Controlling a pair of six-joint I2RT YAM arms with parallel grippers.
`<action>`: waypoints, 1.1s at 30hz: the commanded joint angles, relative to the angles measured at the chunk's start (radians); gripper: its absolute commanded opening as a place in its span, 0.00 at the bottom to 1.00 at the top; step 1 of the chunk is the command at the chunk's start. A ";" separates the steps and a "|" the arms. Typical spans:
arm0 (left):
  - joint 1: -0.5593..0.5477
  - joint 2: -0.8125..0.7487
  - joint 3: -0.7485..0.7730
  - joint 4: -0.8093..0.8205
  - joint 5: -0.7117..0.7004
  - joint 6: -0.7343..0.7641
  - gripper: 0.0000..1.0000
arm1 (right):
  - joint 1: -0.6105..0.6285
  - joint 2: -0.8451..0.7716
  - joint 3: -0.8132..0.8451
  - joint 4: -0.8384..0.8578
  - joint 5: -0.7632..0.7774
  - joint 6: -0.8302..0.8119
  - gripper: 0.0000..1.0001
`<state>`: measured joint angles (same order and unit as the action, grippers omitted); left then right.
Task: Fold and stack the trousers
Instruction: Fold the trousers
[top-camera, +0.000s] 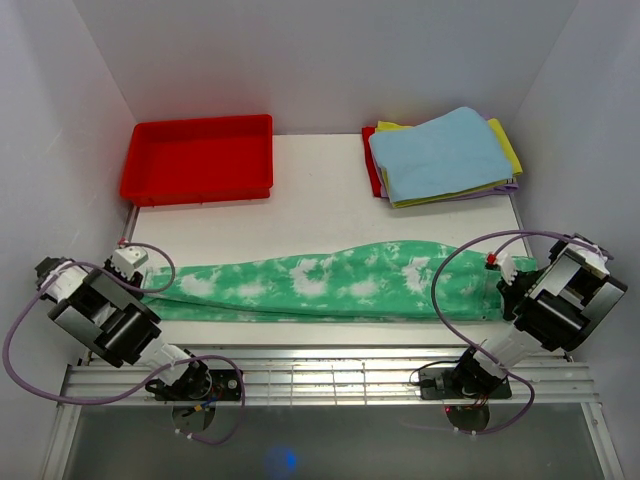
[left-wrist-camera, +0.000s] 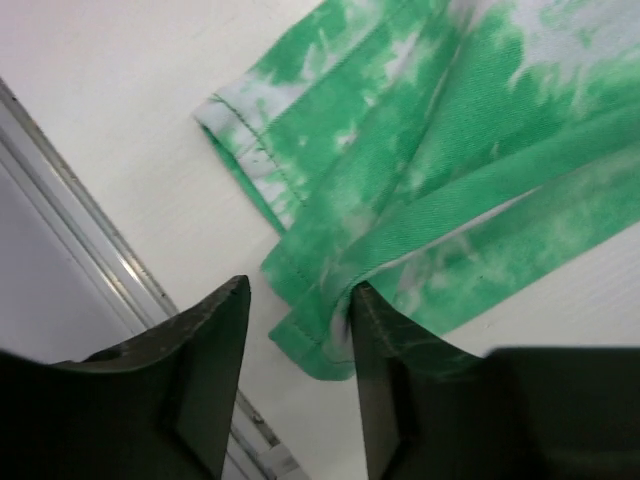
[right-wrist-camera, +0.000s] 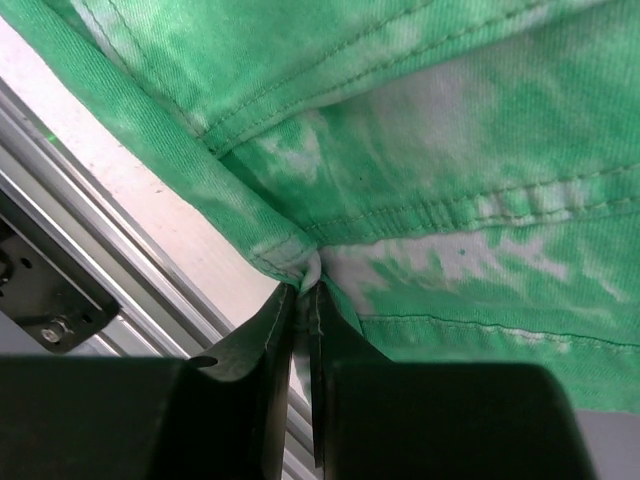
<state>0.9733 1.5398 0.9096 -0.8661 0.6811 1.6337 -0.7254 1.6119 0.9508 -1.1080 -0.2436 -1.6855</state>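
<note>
Risk: soft green tie-dyed fabric trousers (top-camera: 330, 285) span the top view's lower centre, right end effector (right-wrist-camera: 303, 295) pinching the waist edge, left end effector (left-wrist-camera: 300, 290) gaping at the hem, so a one-sided pull could skew them.

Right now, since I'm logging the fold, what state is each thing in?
trousers: folded lengthwise, lying stretched along the near table edge.
left gripper: open, at a leg hem.
right gripper: shut on the trousers.
red tray: empty.
cloth stack: folded, light blue on top.
</note>
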 joint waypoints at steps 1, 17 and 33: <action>0.007 -0.044 0.127 -0.204 0.040 0.034 0.57 | -0.008 0.000 0.042 0.114 0.052 -0.017 0.08; 0.005 -0.001 0.322 -0.351 0.090 -0.162 0.65 | 0.000 0.051 0.383 -0.194 -0.080 0.075 0.80; -0.028 0.112 0.176 -0.086 -0.153 -0.787 0.66 | 0.190 -0.001 0.350 -0.127 -0.138 0.319 0.78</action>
<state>0.9504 1.6356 1.0924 -0.9821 0.5716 0.9737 -0.5465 1.6405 1.3239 -1.2354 -0.3653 -1.4227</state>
